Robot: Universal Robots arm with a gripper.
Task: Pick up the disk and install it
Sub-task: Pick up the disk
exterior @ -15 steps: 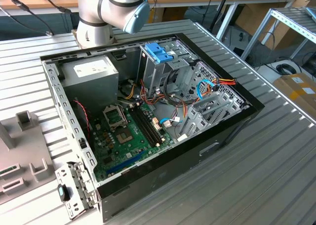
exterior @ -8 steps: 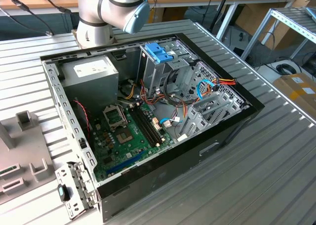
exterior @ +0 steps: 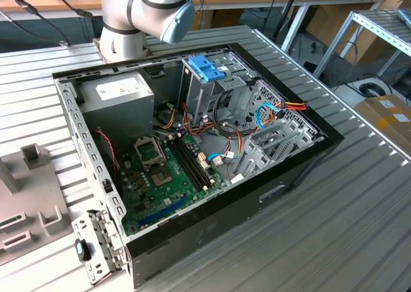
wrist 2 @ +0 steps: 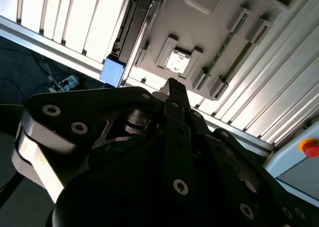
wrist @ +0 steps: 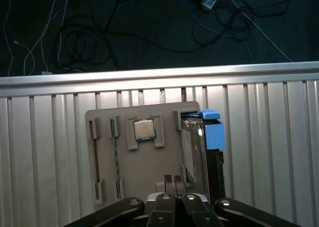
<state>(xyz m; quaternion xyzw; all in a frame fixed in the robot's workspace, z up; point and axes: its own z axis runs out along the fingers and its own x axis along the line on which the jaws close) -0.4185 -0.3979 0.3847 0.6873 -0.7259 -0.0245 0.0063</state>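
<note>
Above the grey slotted plastic tray [wrist: 149, 167], my black two-finger gripper [wrist: 173, 179] hangs empty, its tips pressed together. The silver metal disk in its blue plastic carrier frame [wrist: 194, 142] stands on edge in the tray's end slot, near the square silver chip [wrist: 144, 130]. In the exterior view the tray lies at eight o'clock from the open black computer case [exterior: 289, 176]. Going down like this, I judge my closed tips would strike the disk's thin upper edge. They could also land off-centre and tip it toward the chip.
</note>
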